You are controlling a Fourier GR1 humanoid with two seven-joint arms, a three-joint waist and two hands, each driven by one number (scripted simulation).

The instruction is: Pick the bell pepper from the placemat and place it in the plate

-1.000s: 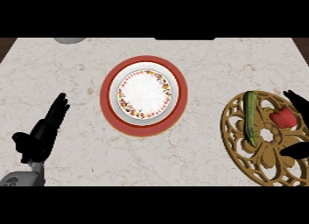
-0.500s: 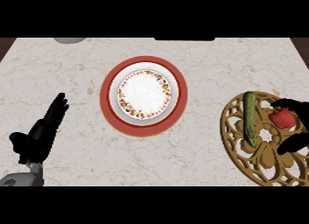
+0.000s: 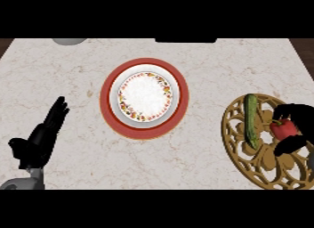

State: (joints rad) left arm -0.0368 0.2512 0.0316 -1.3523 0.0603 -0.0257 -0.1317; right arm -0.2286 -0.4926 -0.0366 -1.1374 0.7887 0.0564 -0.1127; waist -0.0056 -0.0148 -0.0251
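Head view, looking steeply down on the marble counter [image 3: 238,67]. We see the right hand [image 3: 302,129] with fingers and thumb curled round the red bell pepper [image 3: 283,128], which sits on the gold openwork placemat [image 3: 264,167] at the right edge. Just beside the pepper lies a green cucumber [image 3: 252,120]. We note the plate [image 3: 145,98], red-rimmed, well apart at centre. At lower left the left hand [image 3: 42,140] rests, fingers straight, holding nothing.
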